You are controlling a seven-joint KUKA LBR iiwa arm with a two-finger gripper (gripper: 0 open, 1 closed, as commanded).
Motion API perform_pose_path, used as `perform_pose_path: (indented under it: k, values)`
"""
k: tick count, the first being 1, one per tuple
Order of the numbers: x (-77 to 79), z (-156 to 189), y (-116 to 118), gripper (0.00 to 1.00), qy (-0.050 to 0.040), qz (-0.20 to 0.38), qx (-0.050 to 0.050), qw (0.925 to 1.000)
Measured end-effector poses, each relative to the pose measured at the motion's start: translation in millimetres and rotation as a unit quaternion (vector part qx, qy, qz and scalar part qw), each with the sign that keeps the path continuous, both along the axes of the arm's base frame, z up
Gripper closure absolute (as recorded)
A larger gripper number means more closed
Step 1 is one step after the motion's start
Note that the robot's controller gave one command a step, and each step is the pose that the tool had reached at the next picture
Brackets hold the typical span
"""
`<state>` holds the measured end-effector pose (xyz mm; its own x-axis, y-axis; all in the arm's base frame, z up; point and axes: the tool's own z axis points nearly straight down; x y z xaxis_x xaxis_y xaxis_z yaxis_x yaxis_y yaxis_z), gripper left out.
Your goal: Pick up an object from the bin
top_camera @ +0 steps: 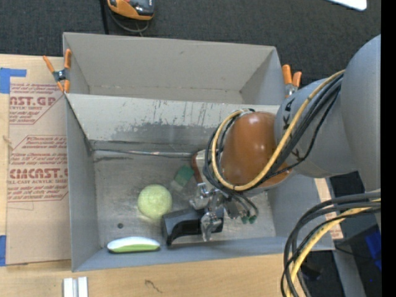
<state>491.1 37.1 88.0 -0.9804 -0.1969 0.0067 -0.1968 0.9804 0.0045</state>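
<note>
Camera view: tool [210, 221] over black piece [180, 229] lying crosswise.

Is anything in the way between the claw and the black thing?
Nothing visible is. The gripper sits right at the black thing's end nearest the arm. The ball lies off to the other side.

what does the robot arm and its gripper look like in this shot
The arm is thick, rounded and pale grey, with dark lettering near its wrist. A smooth orange-brown dome cover sits at the wrist, ringed by looping yellow and black cables; more of them hang at the lower right. The gripper is small, silver metal with dark parts.
</note>
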Motion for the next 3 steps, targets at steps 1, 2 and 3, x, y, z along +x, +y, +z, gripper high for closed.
perform_pose_path:
  k: [1,2,3]
  values:
    - [0.0,0.0,0.0,1.0,0.0,0.0,0.0,1.0]
    - [0.0,0.0,0.0,1.0,0.0,0.0,0.0,1.0]
    - [0.0,0.0,0.0,1.0,0.0,0.0,0.0,1.0]
